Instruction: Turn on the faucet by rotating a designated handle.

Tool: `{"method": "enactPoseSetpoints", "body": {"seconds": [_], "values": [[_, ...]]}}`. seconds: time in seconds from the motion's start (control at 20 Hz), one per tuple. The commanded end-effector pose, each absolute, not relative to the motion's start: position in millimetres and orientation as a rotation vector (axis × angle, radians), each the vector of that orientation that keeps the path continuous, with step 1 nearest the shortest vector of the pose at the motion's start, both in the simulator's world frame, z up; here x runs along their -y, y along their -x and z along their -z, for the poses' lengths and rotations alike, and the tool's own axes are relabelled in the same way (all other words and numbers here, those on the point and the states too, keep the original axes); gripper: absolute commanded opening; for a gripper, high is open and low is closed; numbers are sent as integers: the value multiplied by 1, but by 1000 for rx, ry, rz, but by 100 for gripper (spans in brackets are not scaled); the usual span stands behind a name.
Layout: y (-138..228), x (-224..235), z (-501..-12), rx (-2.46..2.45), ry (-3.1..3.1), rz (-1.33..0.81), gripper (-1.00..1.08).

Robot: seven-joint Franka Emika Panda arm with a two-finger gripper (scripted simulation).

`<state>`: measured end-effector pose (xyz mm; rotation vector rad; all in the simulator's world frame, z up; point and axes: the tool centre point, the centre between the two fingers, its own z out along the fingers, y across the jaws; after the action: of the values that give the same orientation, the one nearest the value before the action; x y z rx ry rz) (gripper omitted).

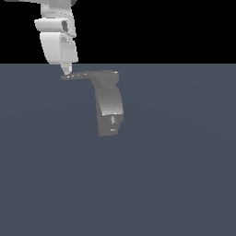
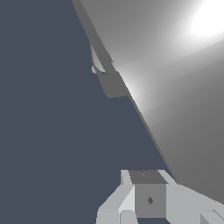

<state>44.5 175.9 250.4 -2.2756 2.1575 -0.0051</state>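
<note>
Now | floor (image 1: 175, 184) slate-blue, backdrop black | claw (image 1: 67, 70) (spread unclear) at handle (image 1: 83, 75) tip

Flat slate-blue floor (image 1: 175, 184), black backdrop (image 1: 161, 27).

Arm vertical, pincer (image 1: 66, 70) tips down, together.

Dull-grey curved faucet (image 1: 109, 108) upright — thin flat handle (image 1: 83, 75) jutting toward the exterior view's left
</note>
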Motion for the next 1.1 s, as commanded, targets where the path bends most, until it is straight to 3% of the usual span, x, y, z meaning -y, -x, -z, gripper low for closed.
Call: {"method": "enactPoseSetpoints", "body": {"seconds": [0.0,1.05], "values": [[-35,-176,-249,-2160,2280,1,-100],[9,-160,-250,-2161,2274,4,-100]]}}
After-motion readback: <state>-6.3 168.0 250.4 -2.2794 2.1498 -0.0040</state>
